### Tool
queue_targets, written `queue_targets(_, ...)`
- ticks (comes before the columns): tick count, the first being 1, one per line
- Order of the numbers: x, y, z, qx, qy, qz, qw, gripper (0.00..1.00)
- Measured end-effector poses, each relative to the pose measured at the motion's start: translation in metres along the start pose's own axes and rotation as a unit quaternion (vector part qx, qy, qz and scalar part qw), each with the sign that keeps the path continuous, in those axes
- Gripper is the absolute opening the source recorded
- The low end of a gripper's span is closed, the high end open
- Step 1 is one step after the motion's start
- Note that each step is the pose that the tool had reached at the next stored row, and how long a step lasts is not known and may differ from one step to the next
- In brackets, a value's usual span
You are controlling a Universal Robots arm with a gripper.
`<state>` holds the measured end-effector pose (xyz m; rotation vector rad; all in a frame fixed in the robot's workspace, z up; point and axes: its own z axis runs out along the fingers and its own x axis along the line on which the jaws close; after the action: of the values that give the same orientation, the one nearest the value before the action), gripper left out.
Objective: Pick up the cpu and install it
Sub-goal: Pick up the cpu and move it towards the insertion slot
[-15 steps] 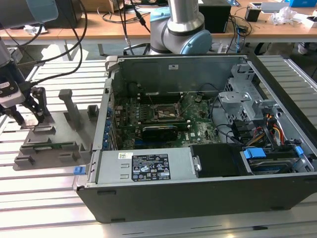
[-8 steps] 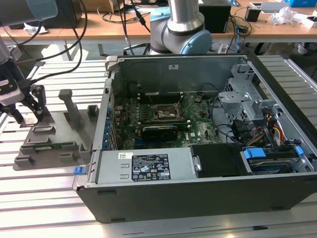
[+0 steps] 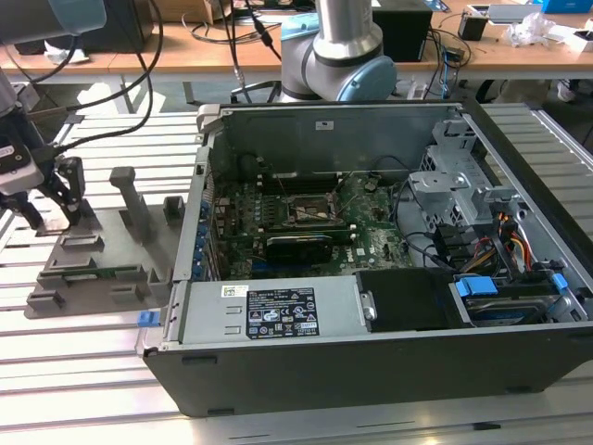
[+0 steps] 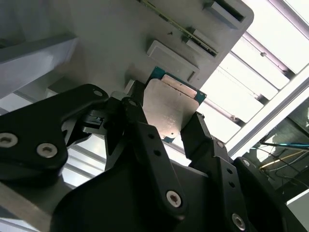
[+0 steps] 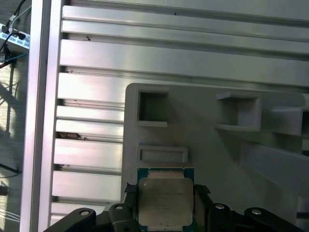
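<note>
The cpu (image 4: 171,108), a flat square chip with a silver top and thin green edge, sits between my gripper's (image 4: 166,113) black fingers (image 4: 145,130), which press on two opposite edges. In the first wrist view the cpu (image 5: 165,200) lies just over the grey plastic tray (image 5: 203,145), with my gripper (image 5: 165,191) closed around it. At the exterior view's far left my gripper (image 3: 54,209) hangs low over the tray (image 3: 111,250). The black socket (image 3: 306,209) lies on the motherboard inside the open computer case (image 3: 371,352), well to the exterior view's right of the gripper.
The tray carries upright grey posts (image 3: 130,199) and several pockets. A slotted aluminium table (image 3: 74,371) holds the tray and the case. Black cables (image 3: 139,83) hang above the tray. A drive cage (image 3: 445,185) and wiring fill the case's right side. The arm's base (image 3: 334,46) stands behind the case.
</note>
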<state>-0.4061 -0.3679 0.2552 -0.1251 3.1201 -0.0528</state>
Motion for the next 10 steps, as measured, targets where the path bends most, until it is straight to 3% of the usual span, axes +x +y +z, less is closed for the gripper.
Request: queue_targets(10,-0.0003,-0.0006,-0.0187,0.0,0.0,0.0,1.0,0.55)
